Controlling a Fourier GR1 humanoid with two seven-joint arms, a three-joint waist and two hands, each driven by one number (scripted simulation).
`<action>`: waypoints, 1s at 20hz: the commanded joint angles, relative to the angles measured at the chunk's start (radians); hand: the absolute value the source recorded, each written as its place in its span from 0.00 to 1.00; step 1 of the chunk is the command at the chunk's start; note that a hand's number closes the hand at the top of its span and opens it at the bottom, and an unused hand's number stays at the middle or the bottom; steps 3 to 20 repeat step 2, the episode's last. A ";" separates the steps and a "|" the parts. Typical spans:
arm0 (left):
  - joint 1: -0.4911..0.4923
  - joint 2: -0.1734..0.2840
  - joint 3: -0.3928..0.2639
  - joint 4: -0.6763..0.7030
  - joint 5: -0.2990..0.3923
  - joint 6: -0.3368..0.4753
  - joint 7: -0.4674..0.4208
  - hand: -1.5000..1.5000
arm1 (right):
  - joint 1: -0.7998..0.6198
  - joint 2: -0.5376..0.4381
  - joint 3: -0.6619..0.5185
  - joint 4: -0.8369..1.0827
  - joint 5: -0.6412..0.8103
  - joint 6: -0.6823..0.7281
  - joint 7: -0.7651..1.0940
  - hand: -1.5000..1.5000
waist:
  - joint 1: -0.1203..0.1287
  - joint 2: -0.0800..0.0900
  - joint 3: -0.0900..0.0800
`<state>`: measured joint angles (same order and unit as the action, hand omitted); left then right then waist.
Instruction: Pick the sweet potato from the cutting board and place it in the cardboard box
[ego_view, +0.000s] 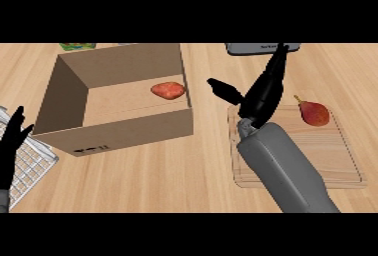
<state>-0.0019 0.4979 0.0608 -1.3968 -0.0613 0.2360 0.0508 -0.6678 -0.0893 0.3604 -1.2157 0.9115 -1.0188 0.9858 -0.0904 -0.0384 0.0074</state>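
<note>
Nearest, at the lower left edge, the left hand (12, 145) rests with fingers straight and spread, over a white wire rack (31, 167). The right forearm rises from the lower edge across the cutting board (341, 165), which lies on the wooden counter (177, 175). A red pear (314, 113) sits on the board's far right part. Beyond the board's far left corner, the right hand (262, 90) has its fingers straight and released, thumb spread left, grasping nothing. Left of it, the sweet potato (168, 90) lies inside the cardboard box (125, 132), near its right wall. A grey object (255, 48) and something green (77, 46) lie at the far edge.
</note>
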 joint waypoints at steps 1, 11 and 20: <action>0.027 -0.004 0.010 0.029 0.006 -0.007 0.005 0.50 | 0.183 -0.063 0.057 -0.248 0.026 0.120 0.051 0.00 | -0.004 0.007 -0.009; 0.035 0.038 0.045 0.026 0.021 -0.025 0.002 0.50 | 0.223 -0.086 0.072 -0.303 0.015 0.139 0.056 0.00 | -0.011 0.002 -0.009; 0.035 0.038 0.045 0.026 0.021 -0.025 0.002 0.50 | 0.223 -0.086 0.072 -0.303 0.015 0.139 0.056 0.00 | -0.011 0.002 -0.009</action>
